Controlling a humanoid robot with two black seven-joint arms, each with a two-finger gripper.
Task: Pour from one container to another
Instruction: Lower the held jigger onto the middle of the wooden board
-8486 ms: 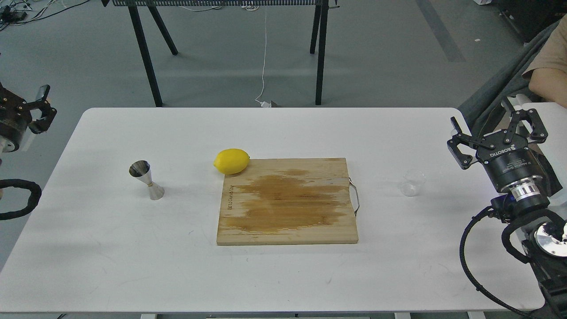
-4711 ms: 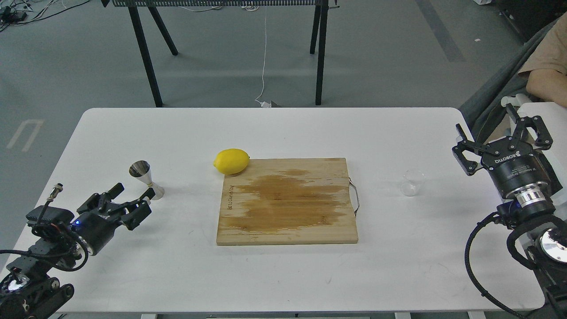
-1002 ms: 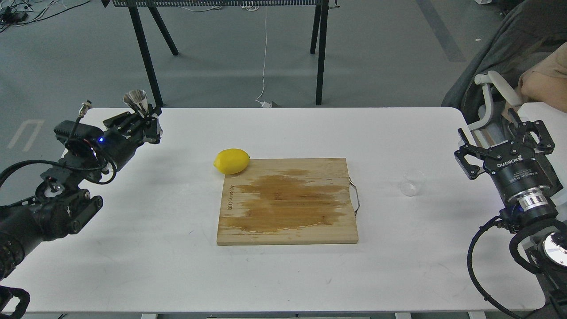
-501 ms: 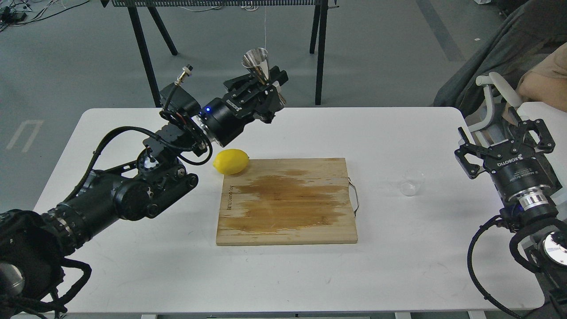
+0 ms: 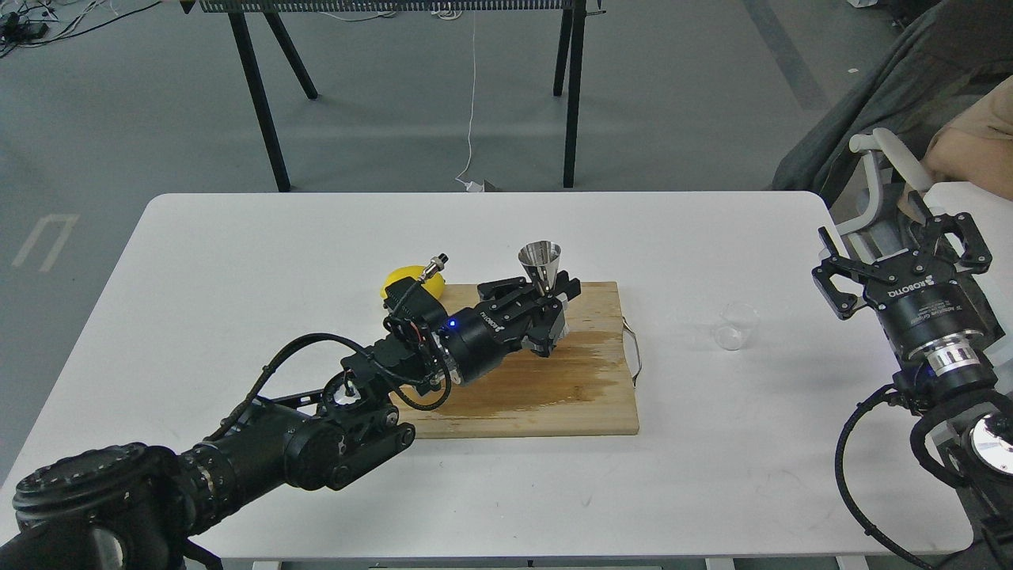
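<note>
My left gripper (image 5: pixel 546 301) is shut on the steel jigger (image 5: pixel 541 267), holding it upright by its waist over the back part of the wooden cutting board (image 5: pixel 586 388). The jigger's lower cone is hidden among the fingers. The small clear plastic cup (image 5: pixel 735 325) stands on the white table to the right of the board, well apart from the jigger. My right gripper (image 5: pixel 902 249) hovers open near the table's right edge, right of the cup, with nothing between its fingers.
A yellow lemon (image 5: pixel 402 282) lies at the board's back left corner, partly hidden by my left arm. The board has a metal handle (image 5: pixel 635 355) on its right side. The white table (image 5: pixel 237 261) ends at a person's arm (image 5: pixel 969 146) and chair.
</note>
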